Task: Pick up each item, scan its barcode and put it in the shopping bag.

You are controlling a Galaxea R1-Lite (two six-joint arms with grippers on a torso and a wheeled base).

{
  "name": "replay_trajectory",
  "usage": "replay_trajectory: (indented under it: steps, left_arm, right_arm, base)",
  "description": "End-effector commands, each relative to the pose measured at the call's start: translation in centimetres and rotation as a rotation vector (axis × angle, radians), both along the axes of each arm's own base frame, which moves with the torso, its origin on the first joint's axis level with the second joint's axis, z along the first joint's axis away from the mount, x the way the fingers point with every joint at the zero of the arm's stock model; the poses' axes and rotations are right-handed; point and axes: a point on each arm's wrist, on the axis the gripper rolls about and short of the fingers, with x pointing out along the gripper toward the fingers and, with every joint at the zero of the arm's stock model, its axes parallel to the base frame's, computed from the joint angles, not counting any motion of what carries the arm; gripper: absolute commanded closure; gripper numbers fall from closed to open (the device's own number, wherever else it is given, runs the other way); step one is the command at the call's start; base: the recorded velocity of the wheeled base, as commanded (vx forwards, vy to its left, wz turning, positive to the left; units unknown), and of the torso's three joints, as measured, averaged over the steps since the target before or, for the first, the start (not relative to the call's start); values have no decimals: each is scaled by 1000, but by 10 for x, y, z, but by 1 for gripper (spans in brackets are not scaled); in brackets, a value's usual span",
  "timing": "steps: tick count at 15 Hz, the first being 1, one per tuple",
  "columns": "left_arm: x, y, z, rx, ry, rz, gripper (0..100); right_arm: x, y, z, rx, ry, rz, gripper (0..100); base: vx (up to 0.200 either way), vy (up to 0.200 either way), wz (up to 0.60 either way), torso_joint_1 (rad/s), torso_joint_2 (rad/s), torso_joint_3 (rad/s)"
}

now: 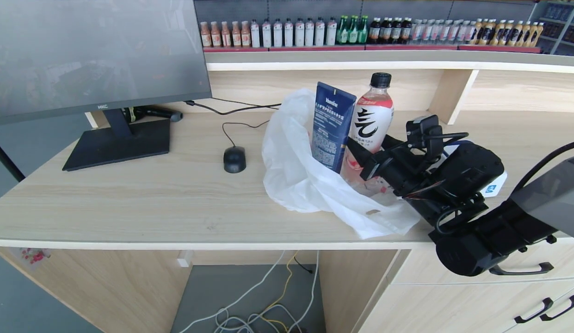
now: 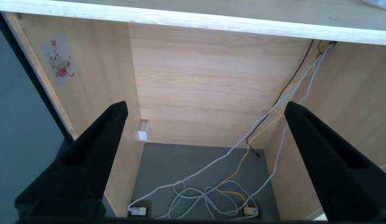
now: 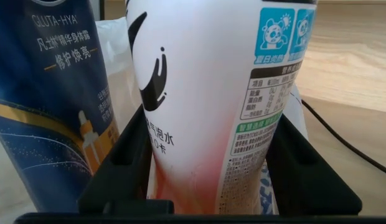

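Observation:
A white shopping bag [image 1: 296, 180] lies open on the wooden counter [image 1: 129, 199]. Inside it stand a blue pouch [image 1: 332, 125] [image 3: 50, 93] and, right beside it, a pink-and-white drink bottle [image 1: 372, 115] [image 3: 205, 93] with a black cap. My right gripper [image 1: 361, 162] [image 3: 211, 180] reaches into the bag's mouth from the right and is shut on the bottle's lower body, one finger [image 3: 127, 155] on each side. My left gripper [image 2: 205, 143] hangs open below the counter edge, holding nothing.
A monitor [image 1: 97, 51] on its stand and a black mouse [image 1: 234, 159] sit left of the bag. A white device [image 1: 495, 185] lies behind my right arm. Loose cables [image 2: 211, 193] run under the counter. A shelf of bottles [image 1: 361, 30] lines the back.

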Motion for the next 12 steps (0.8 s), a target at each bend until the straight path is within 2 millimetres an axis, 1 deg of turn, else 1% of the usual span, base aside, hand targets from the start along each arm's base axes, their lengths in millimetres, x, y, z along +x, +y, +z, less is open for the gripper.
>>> replay_trajectory:
  steps: [1, 9, 10, 12]
  left_arm:
    - [0, 0, 0, 0, 0, -1, 0]
    - [0, 0, 0, 0, 0, -1, 0]
    - [0, 0, 0, 0, 0, -1, 0]
    - [0, 0, 0, 0, 0, -1, 0]
  right_arm:
    - [-1, 0, -2, -2, 6, 1, 100]
    - [-5, -1, 4, 1, -4, 4, 100]
    - [-5, -1, 5, 4, -6, 5, 0]
    - [-6, -2, 8, 11, -16, 6, 0]
  base:
    - [0, 0, 0, 0, 0, 0]
    - [0, 0, 0, 0, 0, 0]
    - [0, 0, 0, 0, 0, 0]
    - [0, 0, 0, 0, 0, 0]
